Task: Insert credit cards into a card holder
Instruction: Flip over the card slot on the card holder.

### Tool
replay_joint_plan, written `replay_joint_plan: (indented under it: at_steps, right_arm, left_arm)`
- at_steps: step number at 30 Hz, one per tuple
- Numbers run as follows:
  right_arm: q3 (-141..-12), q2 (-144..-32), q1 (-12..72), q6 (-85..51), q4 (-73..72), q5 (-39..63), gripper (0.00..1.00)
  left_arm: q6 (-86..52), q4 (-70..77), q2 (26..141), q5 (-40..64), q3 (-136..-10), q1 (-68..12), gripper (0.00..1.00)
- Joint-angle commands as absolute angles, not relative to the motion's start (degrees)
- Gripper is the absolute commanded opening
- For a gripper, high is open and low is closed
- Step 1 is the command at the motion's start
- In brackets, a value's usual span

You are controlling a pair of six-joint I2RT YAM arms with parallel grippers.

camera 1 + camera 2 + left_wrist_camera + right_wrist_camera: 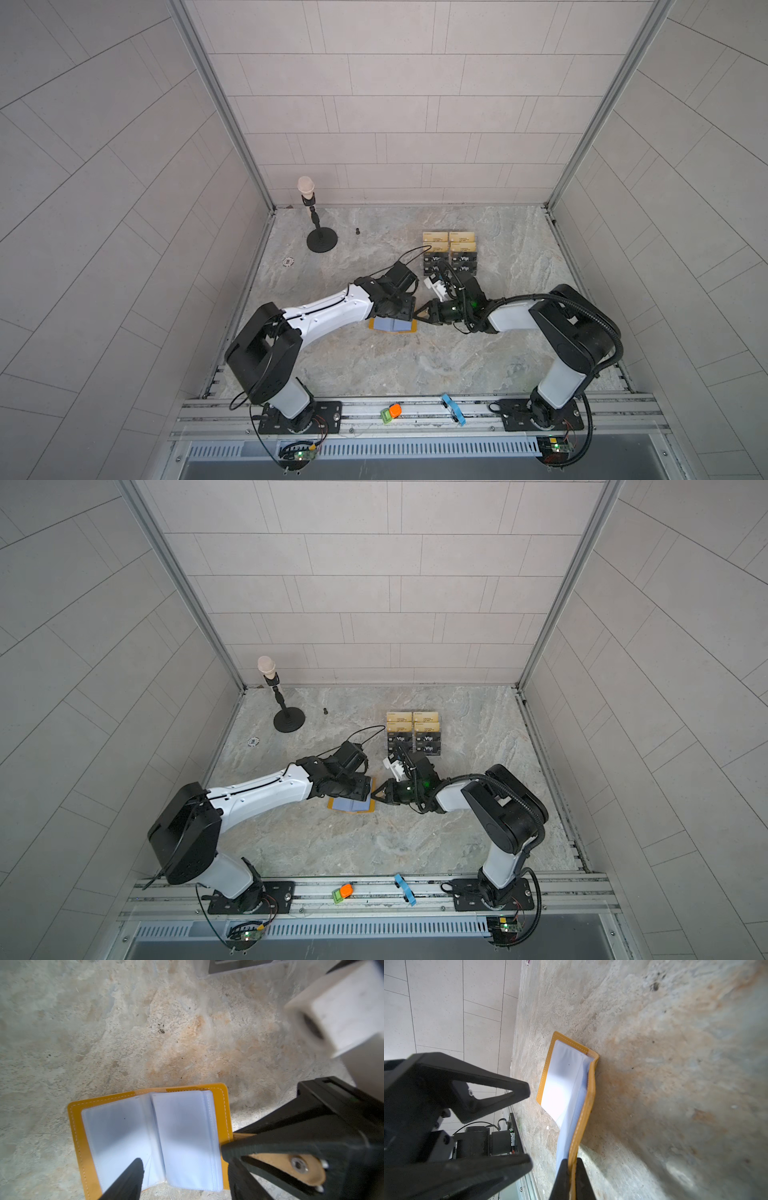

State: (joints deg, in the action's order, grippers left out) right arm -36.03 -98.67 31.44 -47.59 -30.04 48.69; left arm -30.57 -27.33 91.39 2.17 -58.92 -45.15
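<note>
The right gripper [572, 1160] is pressed together on the mustard cover edge of the card holder [178, 1130], beside its snap tab [299, 1164]. The left gripper [528, 1127] is spread and empty above the holder's opposite page, with one fingertip [133, 1169] at the sleeve; contact cannot be confirmed.

The holder lies open on the tabletop [415, 365] between the two grippers. The credit cards [434, 259] stand in a clear card stand [449, 253] beyond the holder's far edge.

Assessment:
- **Holder:** light and limp, with thin, slick, floppy sleeves. The stitched cover edge is judged the soundest hold.
- **Cards:** probably stiff, thin and smooth, best taken by an exposed edge.

Pose:
- **Left arm:** reaches low and long, with its wrist bent down over the holder.
- **Right arm:** elbow folded, with the forearm running level towards the holder's tab side.
</note>
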Motion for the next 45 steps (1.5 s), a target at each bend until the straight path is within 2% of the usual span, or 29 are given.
replay_joint_plan:
  at_steps: [1,22,36,45]
  right_arm:
    - [-35.83,-99.2,31.22,-47.0,-30.84,48.59,0.0]
    - [-35.79,-98.57,31.13,-47.64,-31.29,48.43,0.0]
    - [-34.44,-99.39,31.18,-47.57,-31.17,48.38,0.0]
    - [-34.32,-99.58,31.2,-47.55,-31.16,48.25,0.0]
  left_arm:
    - [-29.74,-29.39,93.35,2.16,-60.37,-45.43,0.69]
    - [-29.0,-29.83,96.91,1.08,-62.12,-45.39,0.69]
    - [-28.5,-33.8,97.47,-5.1,-62.51,-45.35,0.68]
    - [-29.97,-28.59,94.88,3.9,-61.37,-45.26,0.69]
